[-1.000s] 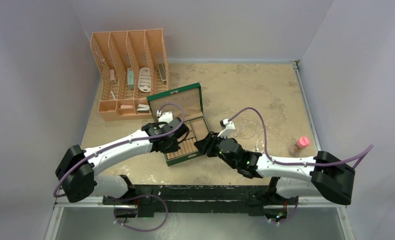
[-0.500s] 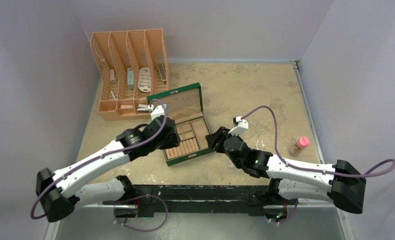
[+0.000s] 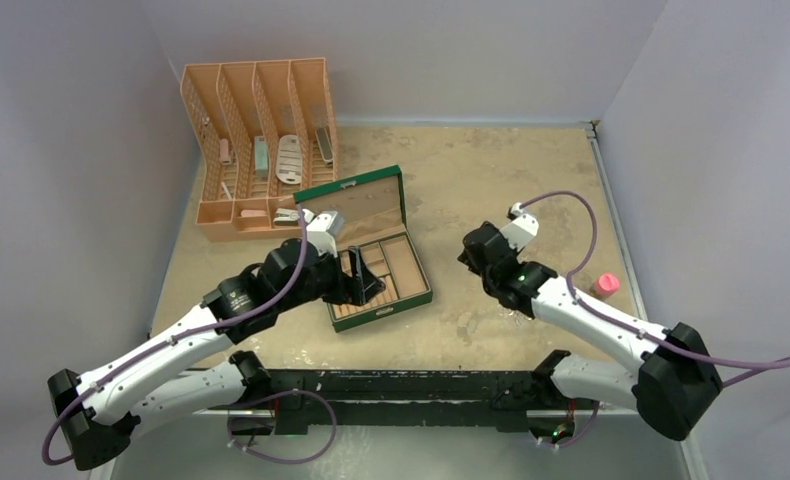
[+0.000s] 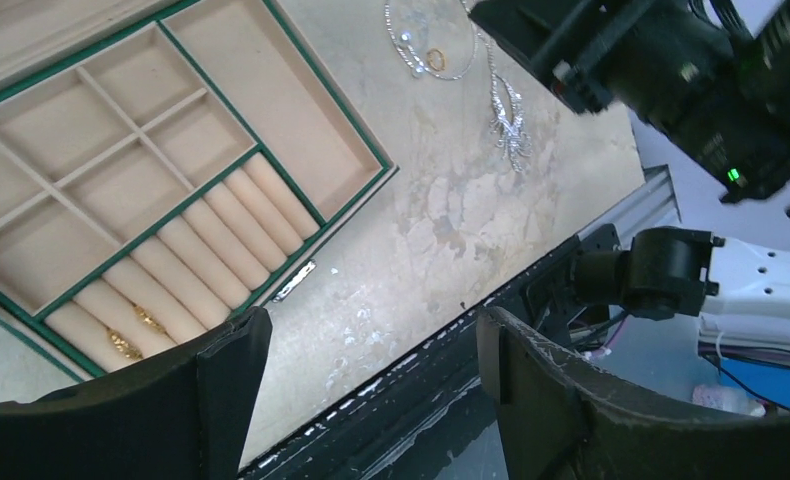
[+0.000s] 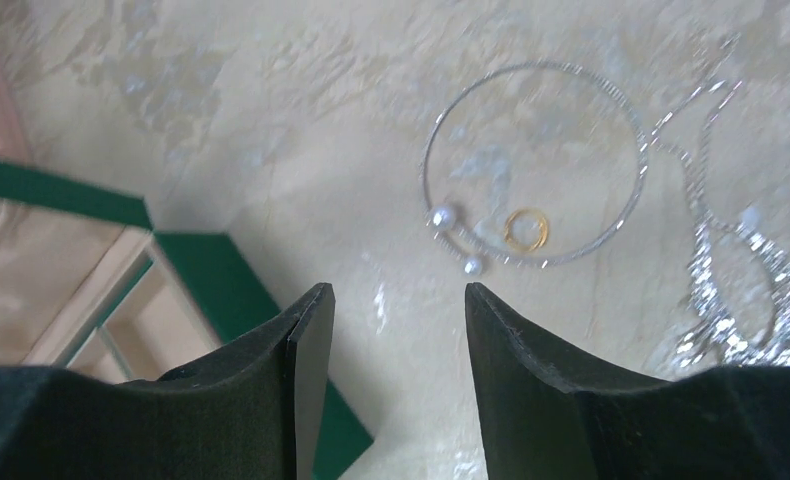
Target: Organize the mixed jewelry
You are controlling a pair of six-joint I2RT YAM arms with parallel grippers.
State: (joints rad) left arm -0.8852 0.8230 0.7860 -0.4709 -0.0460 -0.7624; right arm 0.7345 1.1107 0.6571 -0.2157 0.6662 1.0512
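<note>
The green box lies open at mid-table, its lid up. My left gripper hangs open over its front ring rolls with nothing between the fingers. In the left wrist view, two small gold pieces sit in those rolls, and the other compartments are bare. My right gripper is open and empty just right of the box corner. On the table ahead of it lie a thin hoop with two pearls, a gold ring inside the hoop, and a silvery chain cluster.
A peach slotted organizer with small items stands at the back left, close behind the box lid. A pink-capped bottle stands by the right wall. The right arm covers the loose jewelry in the top view.
My left gripper has opened over the ring rolls, and its arm has lifted it higher. My right arm has swung right, away from the box's front and over the loose jewelry.
</note>
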